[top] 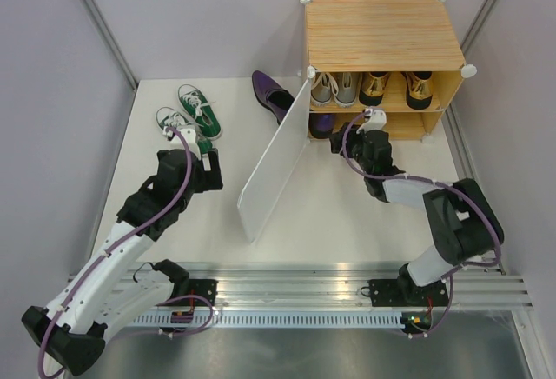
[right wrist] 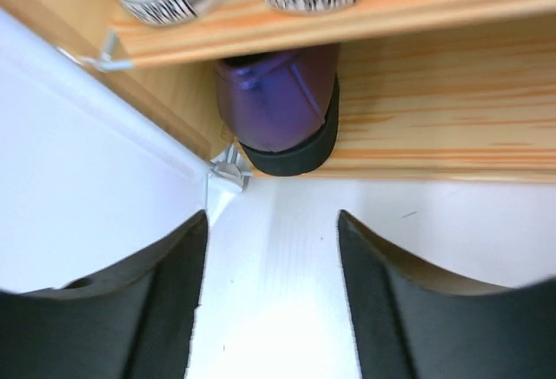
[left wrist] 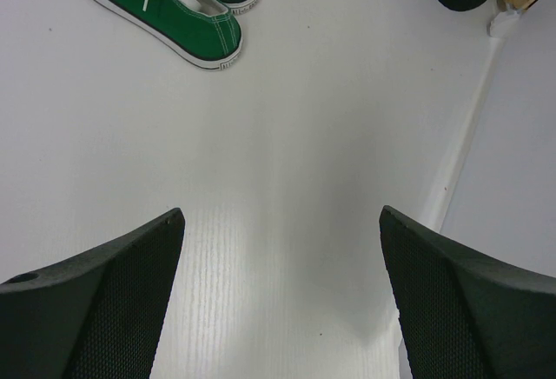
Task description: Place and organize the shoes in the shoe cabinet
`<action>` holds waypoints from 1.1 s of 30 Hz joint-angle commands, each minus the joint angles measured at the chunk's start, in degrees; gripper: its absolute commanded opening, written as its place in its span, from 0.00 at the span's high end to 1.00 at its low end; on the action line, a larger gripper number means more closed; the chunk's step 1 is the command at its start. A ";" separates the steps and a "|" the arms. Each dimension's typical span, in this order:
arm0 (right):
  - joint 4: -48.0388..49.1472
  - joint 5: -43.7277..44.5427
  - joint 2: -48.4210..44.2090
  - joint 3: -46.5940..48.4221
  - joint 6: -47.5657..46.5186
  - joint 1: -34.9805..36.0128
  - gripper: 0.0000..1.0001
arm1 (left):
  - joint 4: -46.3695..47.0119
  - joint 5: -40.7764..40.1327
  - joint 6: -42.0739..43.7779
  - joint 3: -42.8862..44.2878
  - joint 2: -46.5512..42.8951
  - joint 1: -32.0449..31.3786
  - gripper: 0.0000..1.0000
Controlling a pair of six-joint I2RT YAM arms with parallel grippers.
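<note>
The shoe cabinet (top: 382, 31) stands at the back right with its white door (top: 276, 162) swung open. Grey sneakers (top: 334, 88) and gold shoes (top: 395, 89) fill its upper shelf. One purple shoe (right wrist: 282, 105) sits heel-out at the left end of the lower shelf (right wrist: 452, 127). The other purple shoe (top: 272, 94) lies on the table behind the door. The green sneakers (top: 193, 111) lie at the back left. My right gripper (right wrist: 272, 222) is open and empty, just short of the shelved purple shoe's heel. My left gripper (left wrist: 282, 222) hangs open over bare table, short of the green sneakers (left wrist: 187, 14).
The open door (left wrist: 512, 179) stands as a slanted wall between the two arms, its bottom edge close to my left gripper's right finger. The door also shows on the left of the right wrist view (right wrist: 87, 136). Grey walls enclose the white table (top: 347, 214).
</note>
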 commanded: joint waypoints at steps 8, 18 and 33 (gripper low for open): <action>-6.46 4.97 -21.25 -12.83 -4.61 -7.37 0.21 | 2.42 0.52 -0.02 0.10 -1.32 0.25 0.05; 2.48 20.88 -31.65 -24.62 -10.50 -13.70 0.10 | 2.33 -4.05 -0.46 -0.51 -3.08 0.25 0.05; 12.35 17.72 -23.71 -27.88 -10.23 -15.46 0.06 | 2.33 -7.47 -0.81 -0.51 -2.55 0.25 0.05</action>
